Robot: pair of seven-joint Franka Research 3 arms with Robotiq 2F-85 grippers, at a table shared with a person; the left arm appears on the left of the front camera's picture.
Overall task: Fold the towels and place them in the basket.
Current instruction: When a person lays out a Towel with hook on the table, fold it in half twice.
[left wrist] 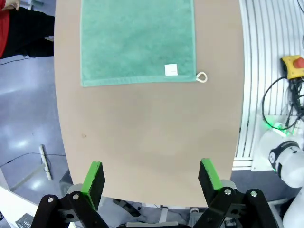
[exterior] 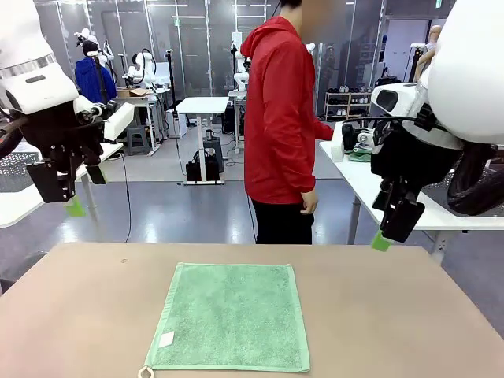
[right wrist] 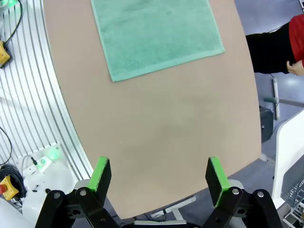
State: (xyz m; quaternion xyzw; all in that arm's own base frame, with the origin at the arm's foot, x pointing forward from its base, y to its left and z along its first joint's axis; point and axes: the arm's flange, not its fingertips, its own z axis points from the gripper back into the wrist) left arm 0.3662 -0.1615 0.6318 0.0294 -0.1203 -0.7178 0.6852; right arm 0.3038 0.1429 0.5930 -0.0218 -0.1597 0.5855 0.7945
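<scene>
A mint green towel (exterior: 230,317) lies flat and unfolded in the middle of the brown table (exterior: 378,315), with a small white tag and a loop at its near left corner. It also lies spread out in the left wrist view (left wrist: 137,40) and the right wrist view (right wrist: 156,33). My left gripper (exterior: 63,189) hangs open high above the table's left side, well clear of the towel; its fingers (left wrist: 92,178) hold nothing. My right gripper (exterior: 391,224) hangs open above the right side, also empty (right wrist: 156,178). A grey basket is on the white side table at the left.
A person in a red hoodie (exterior: 276,118) stands at the far side of the table, turned sideways, hands away from the towel. White side tables (exterior: 370,185) stand to the right and left behind the arms. Bare tabletop surrounds the towel.
</scene>
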